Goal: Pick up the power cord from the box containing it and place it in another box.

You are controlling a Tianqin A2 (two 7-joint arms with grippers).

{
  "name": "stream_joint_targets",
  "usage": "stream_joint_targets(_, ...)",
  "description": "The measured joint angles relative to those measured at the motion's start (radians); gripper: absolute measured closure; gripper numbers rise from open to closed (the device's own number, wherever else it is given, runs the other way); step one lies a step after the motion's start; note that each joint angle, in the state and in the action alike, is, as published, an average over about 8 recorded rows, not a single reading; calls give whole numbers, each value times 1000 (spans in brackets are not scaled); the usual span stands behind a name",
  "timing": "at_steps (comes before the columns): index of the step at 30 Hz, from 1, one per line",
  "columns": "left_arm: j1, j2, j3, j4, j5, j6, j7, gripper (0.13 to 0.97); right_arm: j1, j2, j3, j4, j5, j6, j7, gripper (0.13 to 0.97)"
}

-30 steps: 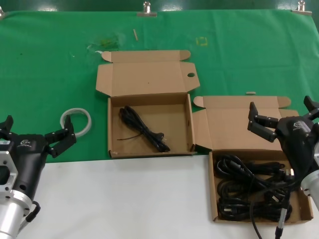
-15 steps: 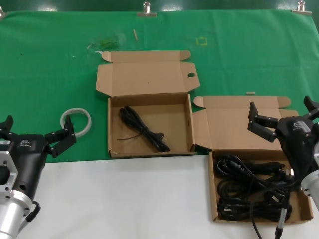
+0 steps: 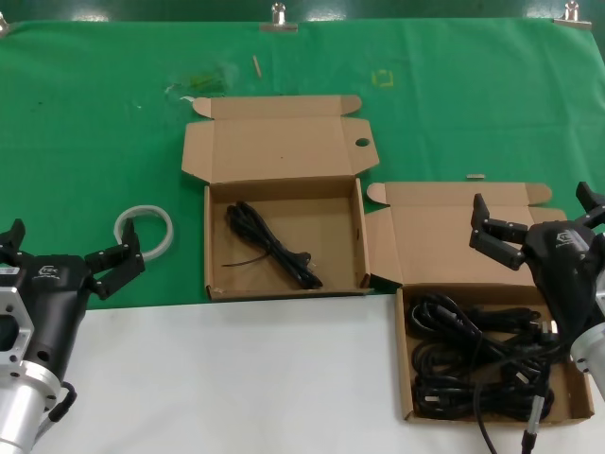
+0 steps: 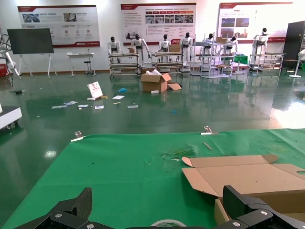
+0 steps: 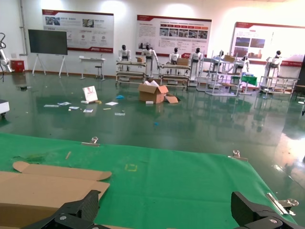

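The power cord, a thin black looped cable, lies diagonally in the middle cardboard box, whose lid has broad angled wings and a round hole. This box's lid also shows in the left wrist view and the right wrist view. The other box, with a plain lid, stands to its right and holds several tangled black cords. My left gripper is open and empty, well left of the middle box; it also shows in its wrist view. My right gripper is open and empty above the right box.
A white tape ring lies on the green cloth between my left gripper and the middle box, also in the left wrist view. Metal clips hold the cloth's far edge. A bare white tabletop runs along the front.
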Motion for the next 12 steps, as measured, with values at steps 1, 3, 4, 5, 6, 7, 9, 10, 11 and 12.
stream_joint_targets(1, 0, 0, 0, 0, 0, 0, 0, 132, 0, 0, 0, 0, 0, 0, 0, 129)
stream_joint_targets(3, 0, 0, 0, 0, 0, 0, 0, 132, 0, 0, 0, 0, 0, 0, 0, 129)
stream_joint_targets(4, 0, 0, 0, 0, 0, 0, 0, 132, 0, 0, 0, 0, 0, 0, 0, 129)
stream_joint_targets(5, 0, 0, 0, 0, 0, 0, 0, 132, 0, 0, 0, 0, 0, 0, 0, 129)
stream_joint_targets(6, 0, 0, 0, 0, 0, 0, 0, 132, 0, 0, 0, 0, 0, 0, 0, 129)
stream_joint_targets(7, 0, 0, 0, 0, 0, 0, 0, 132, 0, 0, 0, 0, 0, 0, 0, 129)
stream_joint_targets(9, 0, 0, 0, 0, 0, 0, 0, 132, 0, 0, 0, 0, 0, 0, 0, 129)
stream_joint_targets(10, 0, 0, 0, 0, 0, 0, 0, 132, 0, 0, 0, 0, 0, 0, 0, 129)
stream_joint_targets(11, 0, 0, 0, 0, 0, 0, 0, 132, 0, 0, 0, 0, 0, 0, 0, 129)
stream_joint_targets(12, 0, 0, 0, 0, 0, 0, 0, 132, 0, 0, 0, 0, 0, 0, 0, 129)
